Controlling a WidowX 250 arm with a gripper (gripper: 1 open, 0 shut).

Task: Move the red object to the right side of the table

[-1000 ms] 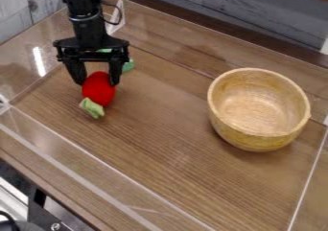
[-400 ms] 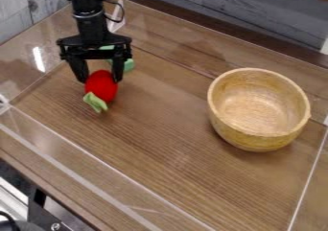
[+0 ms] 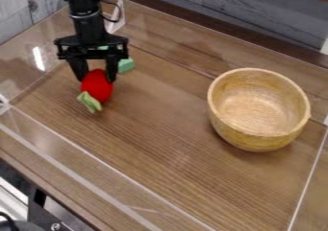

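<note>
Probably the red object point(image 3: 96, 83) is light, because it looks like a small toy made of plastic or some similar material. Its skin seems smooth, so I think it can slip or roll a little if the fingers press it off its middle. Whether it is stiff or soft, I cannot say from the view; it does not seem fragile, but a moderate squeeze is the wiser choice. The best place to hold it is across the fat red body, one finger on each side. The light green stub point(image 3: 88, 103), which points toward the near side, is thinner and may bend or turn, so I would not take it there.

The toy lies on the left part of the table point(image 3: 167, 163), and the gripper point(image 3: 95, 68) is right at it, with its fingers at the far end of the red body. How wide the fingers stand, and whether they already hold the toy, I cannot tell.

Just behind the toy there is a green block point(image 3: 125, 65), partly hidden by the gripper; a low sideways move could push it. On the right side stands a big wooden bowl point(image 3: 259, 109), which takes much room there. Therefore the toy should be lifted well, and put down in front of the bowl, not against its wall.
</note>
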